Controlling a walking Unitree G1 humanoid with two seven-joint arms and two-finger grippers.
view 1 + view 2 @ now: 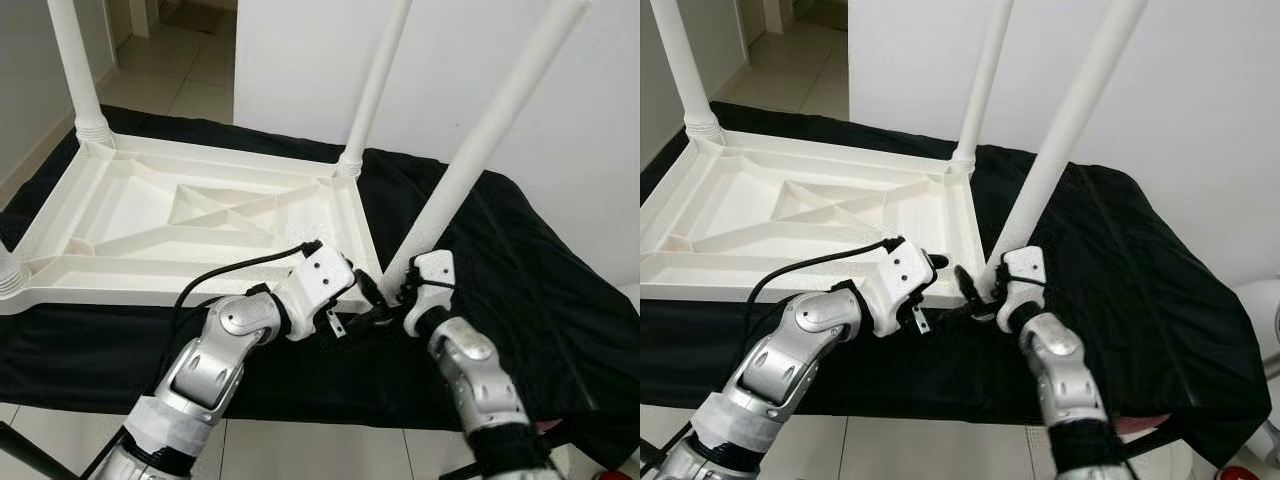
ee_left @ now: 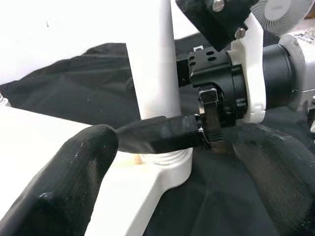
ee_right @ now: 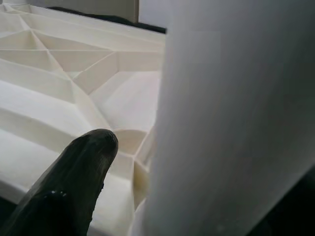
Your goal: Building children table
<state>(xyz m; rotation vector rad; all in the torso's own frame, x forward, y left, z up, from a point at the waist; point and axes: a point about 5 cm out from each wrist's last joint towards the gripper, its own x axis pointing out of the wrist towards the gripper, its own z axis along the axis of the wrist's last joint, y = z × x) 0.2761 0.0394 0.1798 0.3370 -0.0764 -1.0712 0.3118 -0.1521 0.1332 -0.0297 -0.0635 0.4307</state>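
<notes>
Both silver arms reach up from the frame's bottom, meeting at centre. The right claw is open around the base of a leaning white leg. The left claw sits just beside it; its width I cannot tell. The left wrist view shows the leg seated in the corner socket of the upturned tabletop, which lies on a black-draped surface.

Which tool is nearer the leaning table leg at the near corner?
Right. The right tool is open around the leaning leg at its base; the left tool sits just beside it.
</notes>
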